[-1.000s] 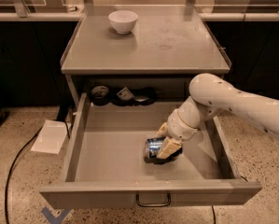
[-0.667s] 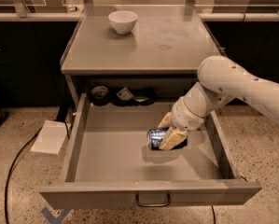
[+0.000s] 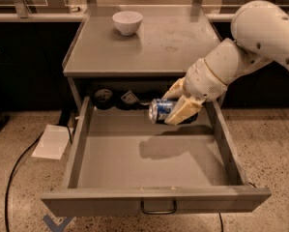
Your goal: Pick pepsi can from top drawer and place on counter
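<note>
Above the drawer (image 3: pixel 149 164), my gripper (image 3: pixel 172 105) clamps 2 fingers on the can (image 3: pixel 158 110): dark blue, sideways, silver end leftward.

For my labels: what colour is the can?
Pepsi can: dark blue, white markings, in the gripper above the top drawer; camera view.

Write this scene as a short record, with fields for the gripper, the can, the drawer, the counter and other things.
gripper: over the back right of the top drawer, shut on the pepsi can
pepsi can: lying sideways in the gripper, above the drawer floor, silver end to the left
top drawer: pulled open, arm's shadow on its floor
counter: can not yet on it
white bowl: on the counter, back left
other: small dark items at the drawer's back; paper on the floor
</note>
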Robot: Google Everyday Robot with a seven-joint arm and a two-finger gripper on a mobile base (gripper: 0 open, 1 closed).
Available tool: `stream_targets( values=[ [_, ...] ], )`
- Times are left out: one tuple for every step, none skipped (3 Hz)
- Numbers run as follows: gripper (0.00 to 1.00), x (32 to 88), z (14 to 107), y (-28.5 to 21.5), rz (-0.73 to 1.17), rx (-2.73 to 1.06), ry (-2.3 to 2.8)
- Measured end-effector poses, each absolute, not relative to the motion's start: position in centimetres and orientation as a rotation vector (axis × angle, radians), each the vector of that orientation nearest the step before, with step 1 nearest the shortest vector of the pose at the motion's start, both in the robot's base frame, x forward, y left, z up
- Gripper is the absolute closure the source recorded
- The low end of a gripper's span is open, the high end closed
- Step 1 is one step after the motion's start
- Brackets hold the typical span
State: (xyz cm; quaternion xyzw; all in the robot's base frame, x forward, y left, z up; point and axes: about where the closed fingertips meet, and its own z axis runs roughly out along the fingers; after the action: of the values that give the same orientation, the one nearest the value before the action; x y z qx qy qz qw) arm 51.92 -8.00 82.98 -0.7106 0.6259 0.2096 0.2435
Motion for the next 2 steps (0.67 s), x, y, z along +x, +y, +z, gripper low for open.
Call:
stream_targets(
  values=[
    [1.00,54.4,87.0,-7.4,0.601,-1.990,1.603],
    [1.00,58.8,89.3,-6.1,0.544,-2.056,1.564]
  ],
)
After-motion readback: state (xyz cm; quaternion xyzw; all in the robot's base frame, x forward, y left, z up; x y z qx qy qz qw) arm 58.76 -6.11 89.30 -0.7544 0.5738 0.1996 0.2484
